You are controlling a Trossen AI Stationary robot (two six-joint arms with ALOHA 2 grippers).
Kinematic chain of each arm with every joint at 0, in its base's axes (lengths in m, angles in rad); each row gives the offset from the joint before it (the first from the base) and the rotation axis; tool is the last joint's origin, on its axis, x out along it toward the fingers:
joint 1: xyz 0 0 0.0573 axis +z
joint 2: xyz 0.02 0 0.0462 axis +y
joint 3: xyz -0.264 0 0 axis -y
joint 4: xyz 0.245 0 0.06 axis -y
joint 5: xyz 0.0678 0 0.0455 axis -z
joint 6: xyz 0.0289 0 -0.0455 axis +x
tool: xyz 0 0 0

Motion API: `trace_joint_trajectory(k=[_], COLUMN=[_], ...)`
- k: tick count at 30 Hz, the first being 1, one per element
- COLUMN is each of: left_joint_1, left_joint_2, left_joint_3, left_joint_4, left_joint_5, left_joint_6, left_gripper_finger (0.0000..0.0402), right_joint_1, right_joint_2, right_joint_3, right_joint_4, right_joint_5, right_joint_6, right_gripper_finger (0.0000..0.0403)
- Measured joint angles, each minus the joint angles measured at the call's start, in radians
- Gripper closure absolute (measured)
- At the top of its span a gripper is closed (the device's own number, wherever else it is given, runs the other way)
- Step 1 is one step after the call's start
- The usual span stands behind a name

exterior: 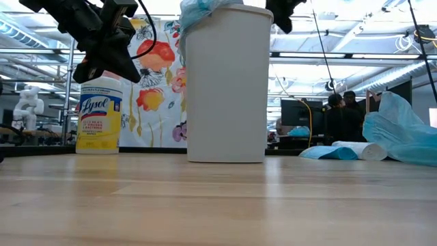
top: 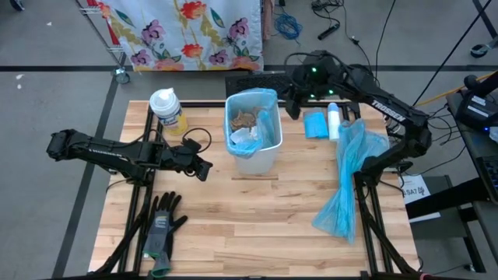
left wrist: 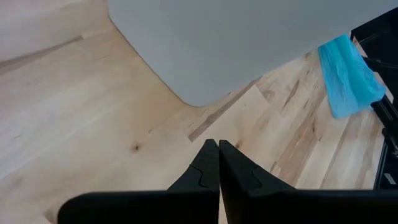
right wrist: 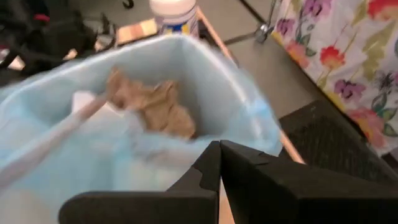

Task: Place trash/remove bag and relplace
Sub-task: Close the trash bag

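Observation:
A white bin [top: 257, 159] stands mid-table, lined with a light blue bag [top: 268, 97]. Trash lies inside it: a brown crumpled paper [right wrist: 155, 107] and white tissue [top: 243, 140]. My right gripper [right wrist: 219, 145] hovers shut just off the bin's far right rim, holding nothing. My left gripper [left wrist: 218, 144] hangs shut above the table to the left of the bin, tilted down toward its base, also holding nothing. A loose blue bag [top: 350, 179] lies spread on the table's right side.
A Lysol canister [top: 167, 109] stands at the far left of the bin. A folded blue bag and a white roll [top: 333, 120] lie to the bin's right. Black-and-grey gloves [top: 163, 225] lie near the front left. Bare wood shows in front of the bin.

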State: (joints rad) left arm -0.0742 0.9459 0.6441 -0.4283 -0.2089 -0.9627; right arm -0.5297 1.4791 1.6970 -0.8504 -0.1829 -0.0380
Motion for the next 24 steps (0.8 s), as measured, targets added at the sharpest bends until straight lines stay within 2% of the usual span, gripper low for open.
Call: trace_joint_trajectory(k=[6, 11, 14, 17, 24], left_joint_1=[0.000, 0.000, 0.000, 0.000, 0.000], left_joint_2=[0.000, 0.000, 0.000, 0.000, 0.000], left_joint_3=[0.000, 0.000, 0.000, 0.000, 0.000], left_joint_4=[0.000, 0.000, 0.000, 0.000, -0.001], left_joint_5=[0.000, -0.002, -0.002, -0.003, -0.006], left_joint_6=[0.000, 0.000, 0.000, 0.000, 0.001], left_gripper_finger=[0.0401, 0.0401, 0.0401, 0.0401, 0.0401], right_joint_1=[0.028, 0.065, 0.066, 0.068, 0.067], right_joint_2=[-0.023, 0.020, 0.059, 0.087, 0.150], right_joint_3=[0.000, 0.000, 0.000, -0.001, -0.001], right_joint_4=[-0.120, -0.106, -0.100, -0.051, 0.204], right_joint_5=[-0.025, -0.025, 0.051, 0.176, 0.183], right_joint_6=[-0.007, -0.016, -0.019, -0.056, -0.110], right_gripper_finger=[0.0403, 0.0403, 0.0403, 0.0403, 0.0403])
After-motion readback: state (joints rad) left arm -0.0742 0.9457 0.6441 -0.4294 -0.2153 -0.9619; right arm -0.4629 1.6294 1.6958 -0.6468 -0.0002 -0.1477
